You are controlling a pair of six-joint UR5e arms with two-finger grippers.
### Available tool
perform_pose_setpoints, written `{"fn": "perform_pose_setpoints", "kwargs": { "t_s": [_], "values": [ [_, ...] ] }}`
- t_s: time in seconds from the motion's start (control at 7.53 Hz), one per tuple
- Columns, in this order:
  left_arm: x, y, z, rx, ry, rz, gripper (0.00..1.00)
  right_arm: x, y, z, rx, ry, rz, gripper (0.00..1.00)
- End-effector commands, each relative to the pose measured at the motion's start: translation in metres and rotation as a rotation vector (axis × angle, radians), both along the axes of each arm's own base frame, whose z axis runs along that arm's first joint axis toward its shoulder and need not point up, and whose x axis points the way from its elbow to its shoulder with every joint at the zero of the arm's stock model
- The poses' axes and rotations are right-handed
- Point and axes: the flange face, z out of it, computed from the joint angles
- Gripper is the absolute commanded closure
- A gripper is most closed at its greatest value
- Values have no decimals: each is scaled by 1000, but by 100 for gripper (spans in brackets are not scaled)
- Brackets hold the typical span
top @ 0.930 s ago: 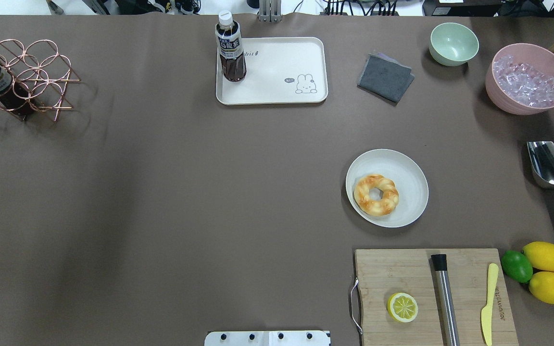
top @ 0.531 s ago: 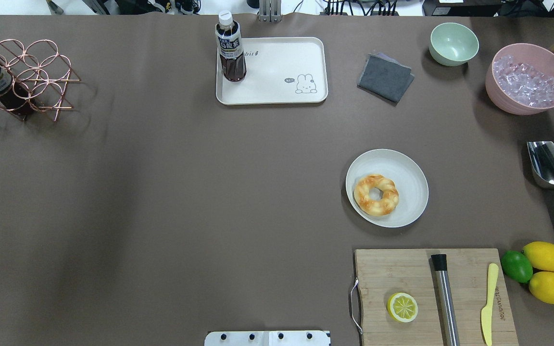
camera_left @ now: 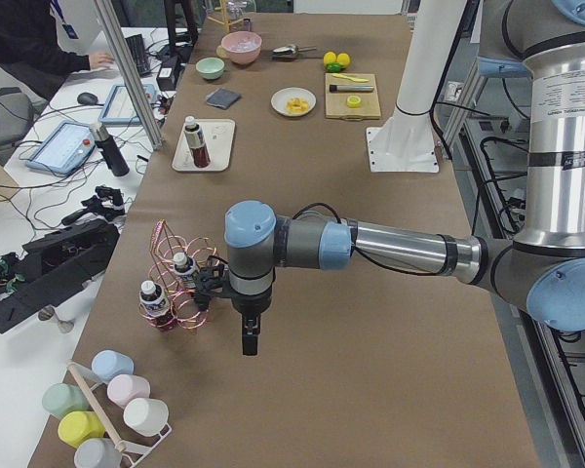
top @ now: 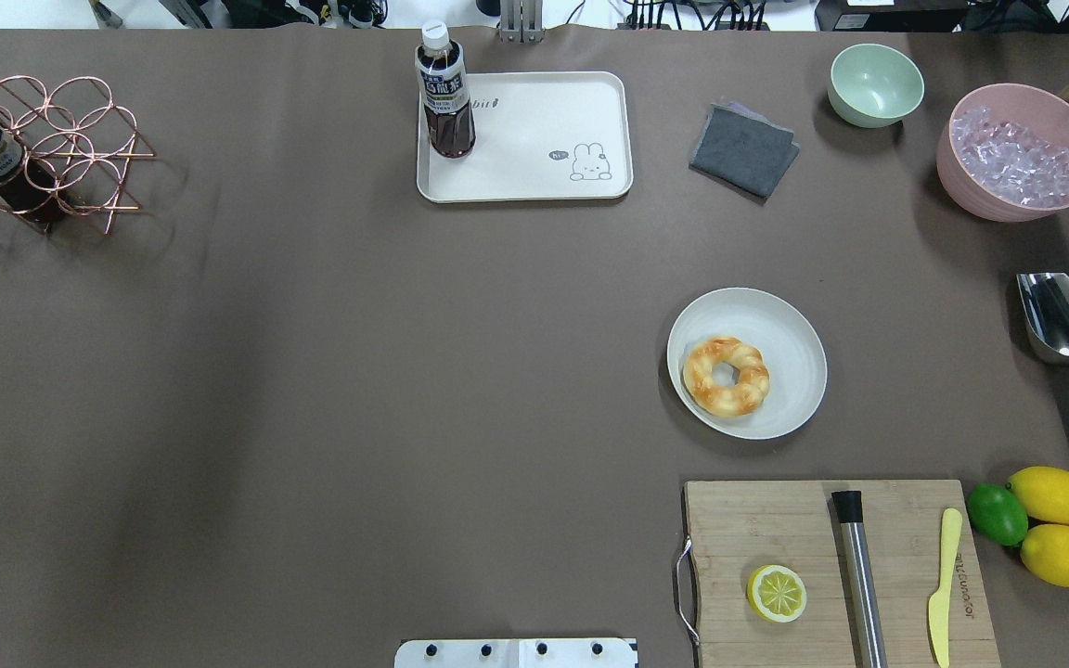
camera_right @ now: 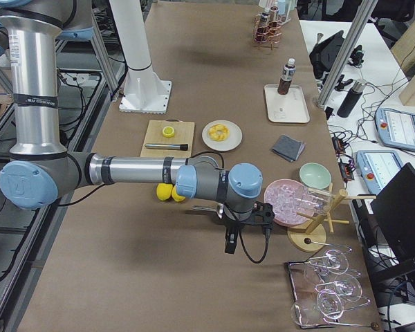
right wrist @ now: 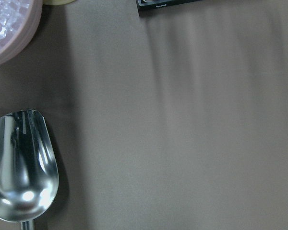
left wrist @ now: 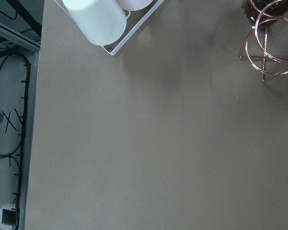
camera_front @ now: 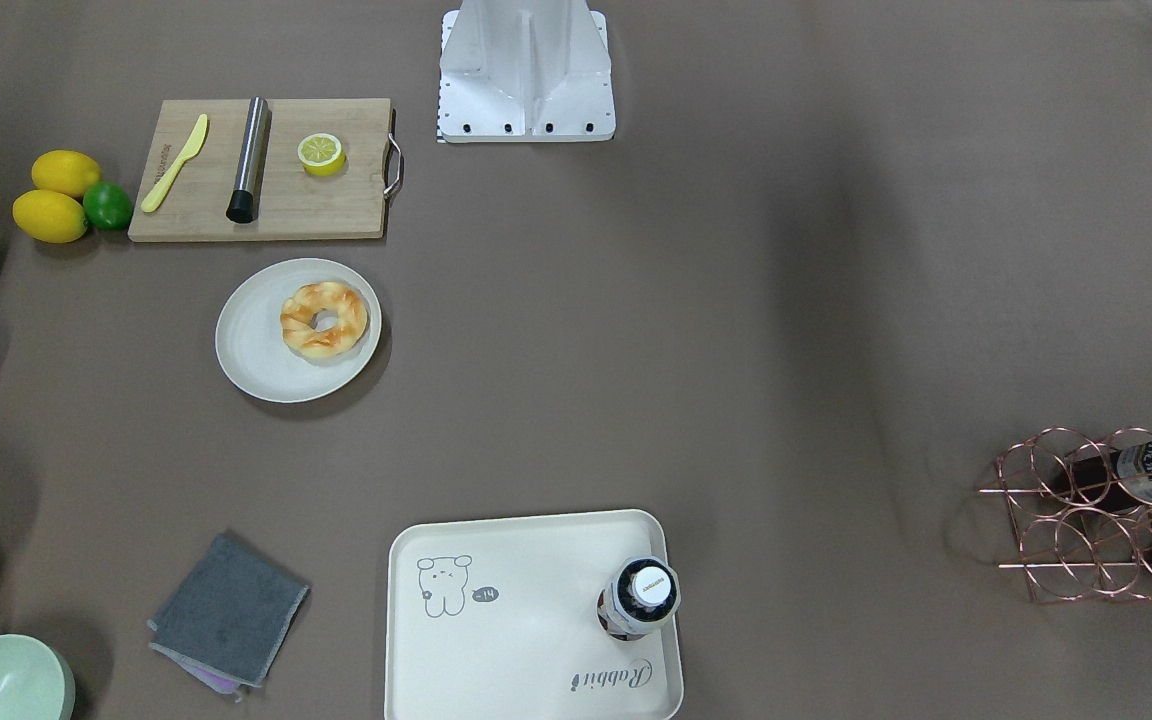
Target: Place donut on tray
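Nothing moved — donut [top: 726, 376] on plate [top: 790, 325], well apart from tray [top: 534, 130]; left hand [camera_left: 249, 343], right hand [camera_right: 229, 246] — cannot tell state.

Tray [camera_front: 526, 560]: grey cursive "Rabbit" [camera_front: 612, 677] printed on its floor, in the corner next to the bottle [camera_front: 638, 598]. From overhead only "bit" shows past the bottle. Bottle label [top: 443, 88]: pale characters on a dark band, not legible. Wooden board [top: 757, 520]: small print line beside the yellow knife [top: 943, 584], unreadable.
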Motion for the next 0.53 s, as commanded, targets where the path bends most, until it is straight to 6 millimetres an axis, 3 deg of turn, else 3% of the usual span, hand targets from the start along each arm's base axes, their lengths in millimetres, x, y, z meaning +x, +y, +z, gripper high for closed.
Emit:
{"fn": "perform_pose_setpoints", "kwargs": {
  "t_s": [0.0,0.4],
  "values": [
    [0,0,0,-1,0,0,2,-1,4,-1,-1,-25,3,0],
    [0,0,-1,2,0,0,2,-2,13,7,-15,-32,5,0]
  ]
}}
